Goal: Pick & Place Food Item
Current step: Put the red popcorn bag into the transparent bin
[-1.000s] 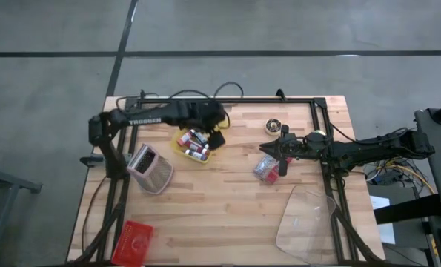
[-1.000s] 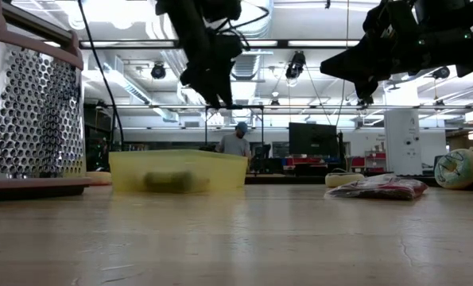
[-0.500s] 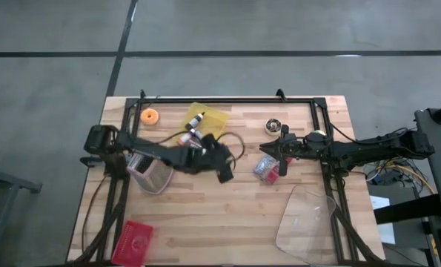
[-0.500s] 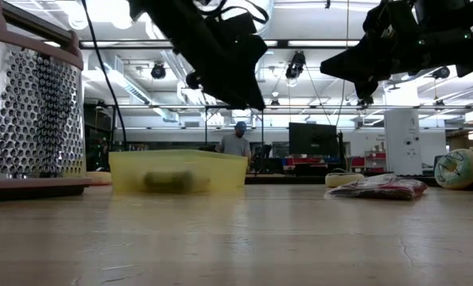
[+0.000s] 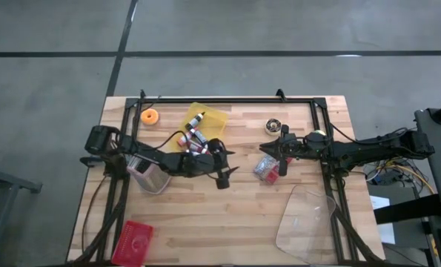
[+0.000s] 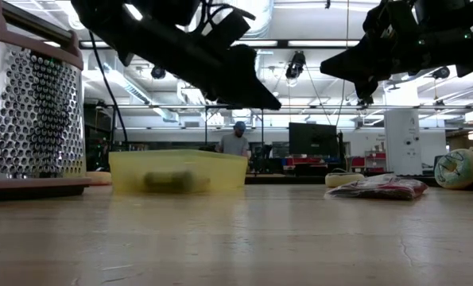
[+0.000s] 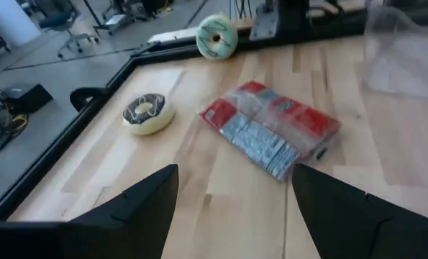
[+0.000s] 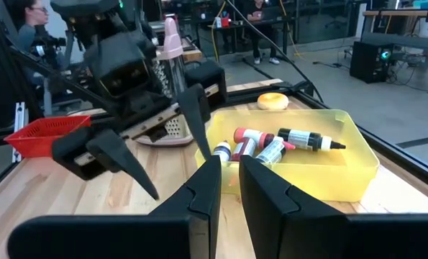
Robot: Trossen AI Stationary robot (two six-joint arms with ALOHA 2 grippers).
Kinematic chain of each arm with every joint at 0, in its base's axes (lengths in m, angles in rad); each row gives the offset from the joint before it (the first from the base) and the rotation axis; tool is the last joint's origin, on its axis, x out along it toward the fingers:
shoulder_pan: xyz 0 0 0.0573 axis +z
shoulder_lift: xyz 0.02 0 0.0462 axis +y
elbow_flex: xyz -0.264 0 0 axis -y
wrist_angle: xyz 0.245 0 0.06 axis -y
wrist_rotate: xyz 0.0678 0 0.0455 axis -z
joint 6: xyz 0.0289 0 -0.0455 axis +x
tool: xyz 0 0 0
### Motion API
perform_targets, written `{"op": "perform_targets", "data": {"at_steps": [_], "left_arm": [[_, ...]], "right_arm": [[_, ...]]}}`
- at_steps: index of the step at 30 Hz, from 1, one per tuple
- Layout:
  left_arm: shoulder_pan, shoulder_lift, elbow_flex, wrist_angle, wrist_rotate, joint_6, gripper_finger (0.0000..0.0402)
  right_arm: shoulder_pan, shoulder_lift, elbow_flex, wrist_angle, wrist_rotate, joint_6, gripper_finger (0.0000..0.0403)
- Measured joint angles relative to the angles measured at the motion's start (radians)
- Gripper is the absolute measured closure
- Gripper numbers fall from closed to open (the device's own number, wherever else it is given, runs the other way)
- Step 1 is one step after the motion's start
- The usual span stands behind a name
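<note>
One soft, crinkly packet (image 5: pixel 264 168) at frame centre-right, probably light and slippery; best pinched across the narrow middle. Left gripper (image 5: pixel 223 176) beside it, jaws apart, empty. Right gripper (image 5: pixel 282 158) above, jaws together.

Pale planked wood table (image 5: pixel 227 215), perforated shiny metal grater (image 6: pixel 31 111), translucent yellow plastic bin (image 8: pixel 321 169), crinkly glossy packet (image 7: pixel 271 129)

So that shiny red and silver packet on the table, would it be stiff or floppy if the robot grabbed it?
Probably floppy: the packet looks like crinkled film lying flat on the table. Likely light, and its glossy wrap may slip. It should not roll, unlike the donut nearby.
</note>
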Motion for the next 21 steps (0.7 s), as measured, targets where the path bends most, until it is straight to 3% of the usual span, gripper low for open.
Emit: {"op": "perform_targets", "data": {"at_steps": [5, 12, 18, 21], "left_arm": [[0.0, -0.038, 0.001, -0.031, 0.0, 0.007, 0.0125], [0.002, -0.205, -0.019, -0.047, 0.004, 0.117, 0.0124], [0.034, -0.364, -0.033, -0.243, 0.193, 0.139, 0.0124], [0.038, -0.421, -0.034, -0.292, 0.205, 0.151, 0.0124]], "right_arm": [[0.0, 0.0, 0.0, 0.0, 0.0, 0.0, 0.0355], [0.0, 0.0, 0.0, 0.0, 0.0, 0.0, 0.0355], [0.0, 0.0, 0.0, 0.0, 0.0, 0.0, 0.0355], [0.0, 0.0, 0.0, -0.001, 0.0, 0.0, 0.0355]]}}
